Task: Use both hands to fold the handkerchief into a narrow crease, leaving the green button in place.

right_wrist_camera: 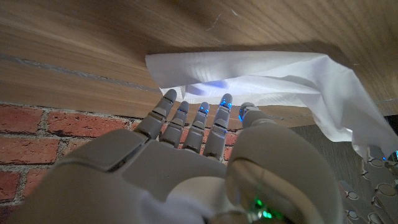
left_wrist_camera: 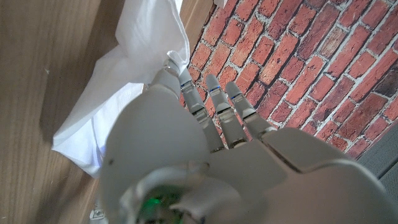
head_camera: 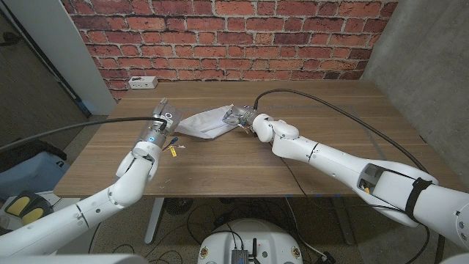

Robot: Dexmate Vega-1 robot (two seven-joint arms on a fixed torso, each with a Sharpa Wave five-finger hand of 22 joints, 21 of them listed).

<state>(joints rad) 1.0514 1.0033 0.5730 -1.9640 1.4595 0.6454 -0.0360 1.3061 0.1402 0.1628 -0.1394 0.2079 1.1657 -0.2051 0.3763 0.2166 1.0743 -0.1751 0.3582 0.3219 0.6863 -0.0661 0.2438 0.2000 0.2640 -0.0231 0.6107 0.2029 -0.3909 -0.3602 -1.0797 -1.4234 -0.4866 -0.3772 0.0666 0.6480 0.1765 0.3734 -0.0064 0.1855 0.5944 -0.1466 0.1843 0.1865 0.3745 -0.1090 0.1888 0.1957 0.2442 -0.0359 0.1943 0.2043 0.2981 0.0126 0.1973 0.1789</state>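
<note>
A: Left hand (head_camera: 163, 119) pinches the cloth's (head_camera: 209, 122) near-left corner, lifted a bit. Right hand (head_camera: 242, 117) is at the other end, fingers (right_wrist_camera: 204, 118) straight, on its edge; grip, cannot tell.

B: Cloth sits mid-worktop (head_camera: 242, 165), bunched. Button, can't see it.

A: Then draw both ends level and taut, and lay the fold slowly so nothing under it shifts.

Item count, as visible:

- Handkerchief (head_camera: 209, 122): one, white.
- Robot hands: two, the left hand (head_camera: 163, 122) and the right hand (head_camera: 242, 117).
- Counter (head_camera: 300, 172): one, wooden.
- White box: one, at the counter's far edge.
- Small yellow tag (head_camera: 174, 152) on the cables hanging from the left wrist: one.
</note>
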